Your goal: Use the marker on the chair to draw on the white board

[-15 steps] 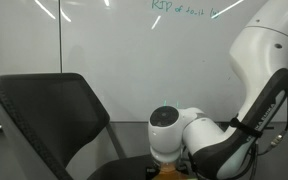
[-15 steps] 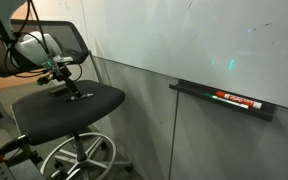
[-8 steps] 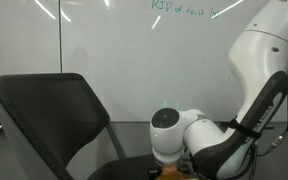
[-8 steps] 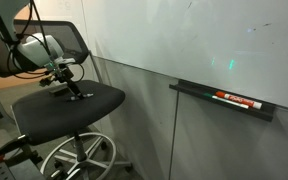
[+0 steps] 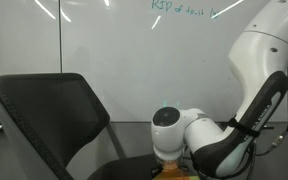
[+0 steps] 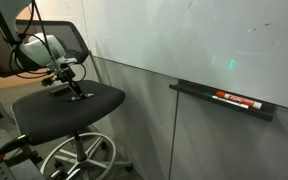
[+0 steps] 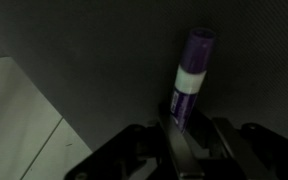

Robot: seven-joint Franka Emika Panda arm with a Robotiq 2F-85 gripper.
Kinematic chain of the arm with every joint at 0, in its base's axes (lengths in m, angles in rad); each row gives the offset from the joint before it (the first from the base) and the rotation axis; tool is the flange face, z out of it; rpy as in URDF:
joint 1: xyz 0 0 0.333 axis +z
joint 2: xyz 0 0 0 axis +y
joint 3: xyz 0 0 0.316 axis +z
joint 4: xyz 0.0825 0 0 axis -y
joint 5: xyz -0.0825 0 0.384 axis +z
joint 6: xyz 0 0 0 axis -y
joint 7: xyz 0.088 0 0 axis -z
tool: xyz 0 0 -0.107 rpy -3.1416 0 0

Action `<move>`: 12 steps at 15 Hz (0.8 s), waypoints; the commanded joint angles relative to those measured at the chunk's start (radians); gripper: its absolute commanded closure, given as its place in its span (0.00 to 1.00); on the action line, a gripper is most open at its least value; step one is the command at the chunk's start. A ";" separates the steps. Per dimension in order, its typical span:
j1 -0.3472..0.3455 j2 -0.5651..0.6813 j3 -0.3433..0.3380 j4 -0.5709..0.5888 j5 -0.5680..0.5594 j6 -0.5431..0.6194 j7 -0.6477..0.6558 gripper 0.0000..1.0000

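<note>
marker base hidden between jaws

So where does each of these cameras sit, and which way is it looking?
Exterior view: low by the chair, facing the white board head-on; the white arm fills the picture's right side.
Exterior view: off to one side, looking along the white board past its tray and the chair; the arm's hand is down at the seat.
Wrist view: on the arm, looking past the hand closing on the marker.
Shared: both exterior views show chair, white board and arm.
</note>
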 commanded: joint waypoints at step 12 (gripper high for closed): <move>-0.048 -0.054 0.016 -0.031 0.064 0.000 -0.122 0.92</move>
